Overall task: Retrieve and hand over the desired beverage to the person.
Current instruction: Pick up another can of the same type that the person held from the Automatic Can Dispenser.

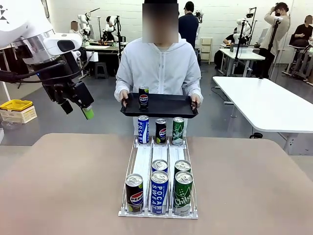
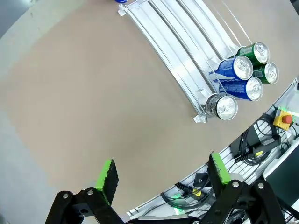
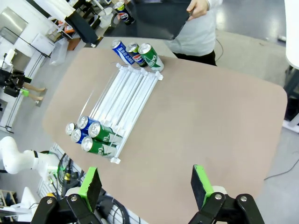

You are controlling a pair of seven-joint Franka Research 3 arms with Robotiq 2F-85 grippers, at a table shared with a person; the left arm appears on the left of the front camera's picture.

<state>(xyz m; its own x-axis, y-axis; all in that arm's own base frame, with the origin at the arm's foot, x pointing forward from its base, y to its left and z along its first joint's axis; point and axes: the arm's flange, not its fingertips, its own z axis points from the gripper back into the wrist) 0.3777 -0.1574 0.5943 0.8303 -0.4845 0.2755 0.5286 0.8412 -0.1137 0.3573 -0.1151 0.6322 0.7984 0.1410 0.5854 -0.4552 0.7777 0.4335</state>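
The person (image 1: 161,68), in a white hooded jacket, stands at the far side and holds a black tray (image 1: 171,105) with both hands. A Pepsi can (image 1: 144,97) stands upright on it. On the table a white wire rack (image 1: 143,159) has three cans just beyond its far end: Pocari (image 1: 143,129), Pepsi (image 1: 161,130) and a green can (image 1: 178,130). At its near end are a Pepsi (image 1: 134,193), two Pocari (image 1: 159,192) and two green cans (image 1: 183,193). My left gripper (image 1: 77,110) hangs open and empty high over the table's left (image 2: 162,168). My right gripper (image 3: 146,179) is open, high above the table.
The tan table (image 1: 68,186) is bare around the rack (image 3: 128,93). A white table (image 1: 269,103) stands at the right behind, and a yellow bin (image 1: 15,105) at the far left. Cables and a yellow box with a red button (image 2: 282,119) lie past the near edge.
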